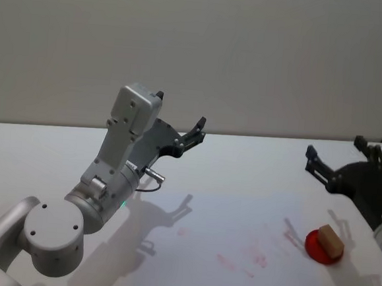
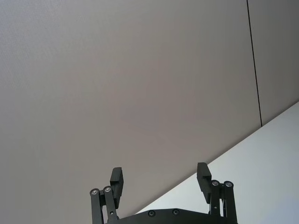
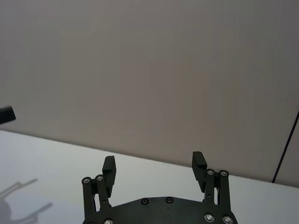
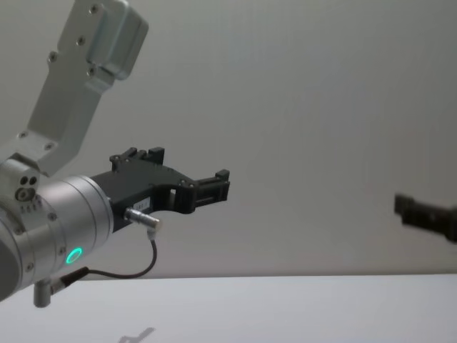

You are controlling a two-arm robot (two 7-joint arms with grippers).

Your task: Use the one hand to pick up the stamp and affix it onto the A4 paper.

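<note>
Now the stamp (image 1: 329,241) lies on a red pad (image 1: 316,246) at the right side of the desk (image 1: 242,167), not held. Right hand (image 1: 335,156) is raised behind it, above the desk, jaws open w/ nothing between. Left hand (image 1: 193,134) is up in the air over the desk's left part, also open and empty. Paper (image 1: 236,246) lies in the middle, w/ faint red marks (image 1: 238,261).

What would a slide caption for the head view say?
Both pincers, left and right, open above the table; stamp sits on a red pad.
</note>
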